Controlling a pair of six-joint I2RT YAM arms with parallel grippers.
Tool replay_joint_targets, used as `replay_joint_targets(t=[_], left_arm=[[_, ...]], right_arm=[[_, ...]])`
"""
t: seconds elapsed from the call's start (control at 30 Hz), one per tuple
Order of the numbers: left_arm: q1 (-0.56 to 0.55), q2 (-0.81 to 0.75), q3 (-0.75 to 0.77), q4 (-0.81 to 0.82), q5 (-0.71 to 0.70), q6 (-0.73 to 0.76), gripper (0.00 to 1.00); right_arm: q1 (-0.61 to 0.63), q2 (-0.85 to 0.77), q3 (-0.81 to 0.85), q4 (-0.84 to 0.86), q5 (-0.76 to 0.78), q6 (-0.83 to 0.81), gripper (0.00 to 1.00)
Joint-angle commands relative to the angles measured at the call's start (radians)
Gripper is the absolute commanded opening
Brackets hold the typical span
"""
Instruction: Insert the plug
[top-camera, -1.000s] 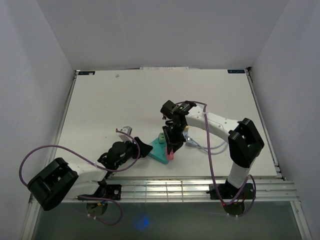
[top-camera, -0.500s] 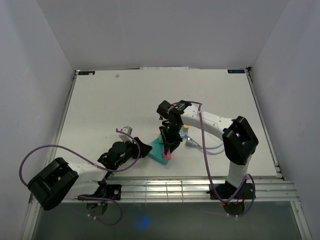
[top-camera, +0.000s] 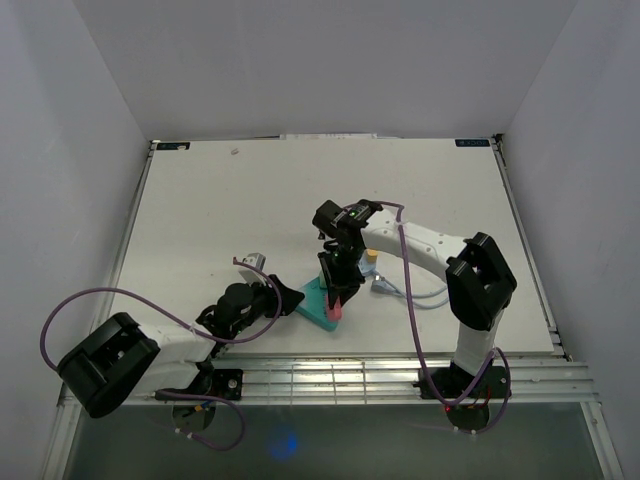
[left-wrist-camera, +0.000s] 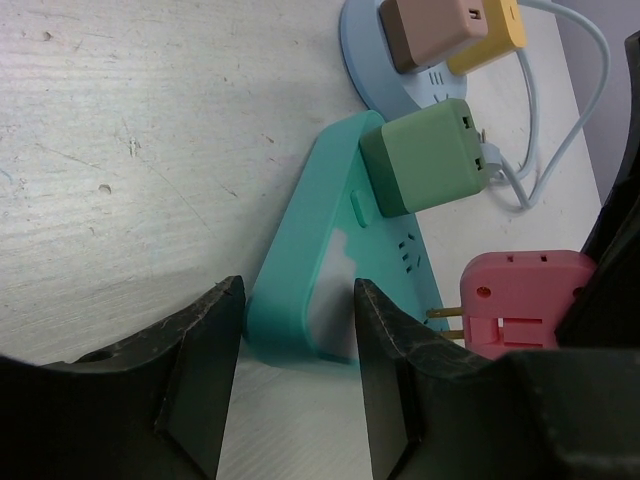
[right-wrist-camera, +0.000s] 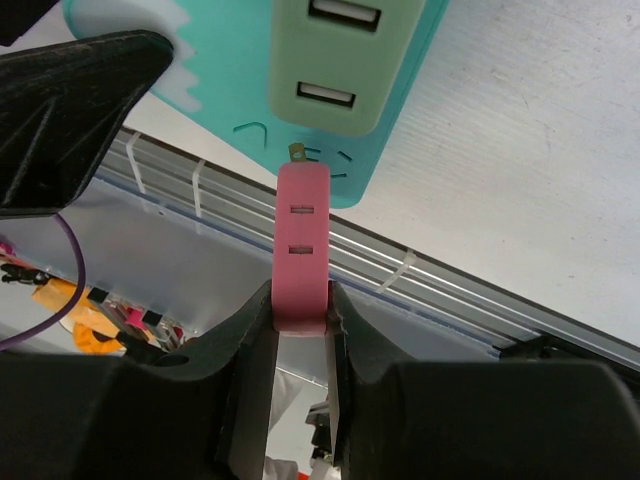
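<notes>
"What's on the left?"

"The left gripper (left-wrist-camera: 300, 310) is closing on the left end of the teal power strip (left-wrist-camera: 330, 210), which lies in the table's near half."

"And the plug?"

"The pink plug (right-wrist-camera: 302, 240) sits just nearer than the green charger (left-wrist-camera: 425, 160) (that one is seated in the strip). Its prongs show at the socket. The right gripper (right-wrist-camera: 302, 300) pinches it tight."
</notes>
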Motion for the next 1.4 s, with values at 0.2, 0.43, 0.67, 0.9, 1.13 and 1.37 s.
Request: replay_joint_targets(t=[0.2,0.43,0.67,0.9,1.13,1.37], left_arm=[[-0.005,-0.004,-0.001,0.018,-0.009,0.018,0.54],[-0.005,-0.009,-0.001,0.016,-0.015,0.023,0.53],[-0.005,-0.012,-0.006,0.016,-0.021,0.029,0.53],[-0.005,-0.002,-0.004,0.018,-0.02,0.026,0.52],[-0.004,-0.016,-0.012,0.018,-0.017,0.028,0.5],[-0.004,-0.027,-0.034,0.03,-0.024,0.025,0.49]], right_arm=[[0.006,-0.053,0.089,-0.041,0.023,0.026,0.08],[0.006,-0.055,0.038,-0.041,0.012,0.027,0.08],[0.014,-0.073,-0.029,-0.022,0.005,0.043,0.08],[0.014,-0.067,-0.078,0.017,0.009,0.041,0.08],[0.014,-0.055,-0.054,0.021,0.005,0.043,0.08],[0.014,-0.035,-0.032,0.023,0.003,0.043,0.08]])
